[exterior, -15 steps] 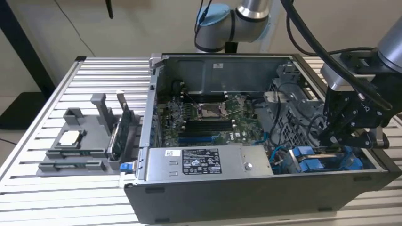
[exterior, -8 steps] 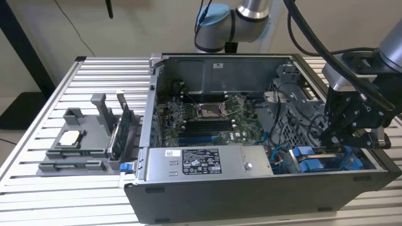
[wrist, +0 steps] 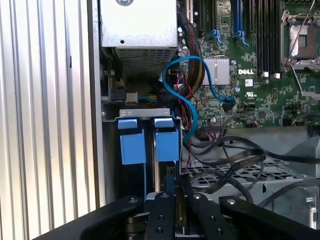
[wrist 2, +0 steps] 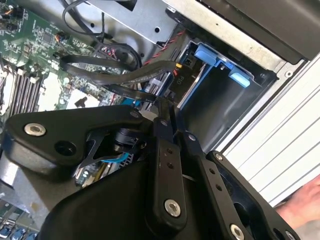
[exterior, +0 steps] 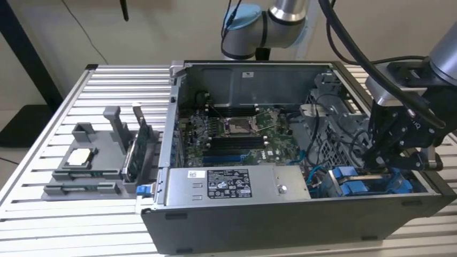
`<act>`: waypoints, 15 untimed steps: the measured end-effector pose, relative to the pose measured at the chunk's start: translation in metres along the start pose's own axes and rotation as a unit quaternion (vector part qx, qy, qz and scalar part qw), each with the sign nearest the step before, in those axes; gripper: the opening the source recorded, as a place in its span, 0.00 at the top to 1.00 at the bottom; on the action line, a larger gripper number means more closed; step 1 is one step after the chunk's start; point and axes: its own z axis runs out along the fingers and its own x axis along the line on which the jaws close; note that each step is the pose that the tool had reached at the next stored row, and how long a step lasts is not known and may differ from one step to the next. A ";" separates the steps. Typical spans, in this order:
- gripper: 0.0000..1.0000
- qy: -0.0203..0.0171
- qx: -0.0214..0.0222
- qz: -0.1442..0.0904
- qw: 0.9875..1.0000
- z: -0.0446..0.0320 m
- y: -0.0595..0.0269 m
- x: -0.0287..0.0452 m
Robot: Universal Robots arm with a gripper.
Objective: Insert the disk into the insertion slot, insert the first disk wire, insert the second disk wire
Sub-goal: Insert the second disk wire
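My gripper [exterior: 377, 163] reaches down into the open computer case, at the drive cage on the exterior view's right. The insertion slot [wrist 2: 215, 100] is a grey bay with blue plastic tabs [wrist: 132, 145] at its mouth. My gripper's [wrist 2: 164, 106] black fingers [wrist: 162, 200] stand pressed together right at the bay's edge. A flat black disk wire [wrist 2: 127, 91] runs to their tips, beside a black connector [wrist 2: 178, 75] with bundled wires. The disk is hidden from me. The bay's inside looks dark grey.
The grey power-supply box [exterior: 236, 184] sits at the case front beside the cage, and the motherboard [exterior: 236, 134] lies behind it. A looped blue cable [wrist: 192, 107] and black cables [wrist: 235, 160] crowd the bay. A grey parts tray [exterior: 85, 166] stands on the slatted table. A person's hand [wrist 2: 305, 205] is nearby.
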 end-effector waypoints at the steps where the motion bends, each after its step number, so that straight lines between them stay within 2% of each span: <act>1: 0.84 0.000 0.000 0.000 1.000 0.0006 -0.0001 0.0001; 9: 0.84 0.000 0.004 -0.001 1.000 0.0043 -0.0016 0.0004; 15: 0.84 -0.004 0.007 -0.003 1.000 0.0066 -0.0015 0.0006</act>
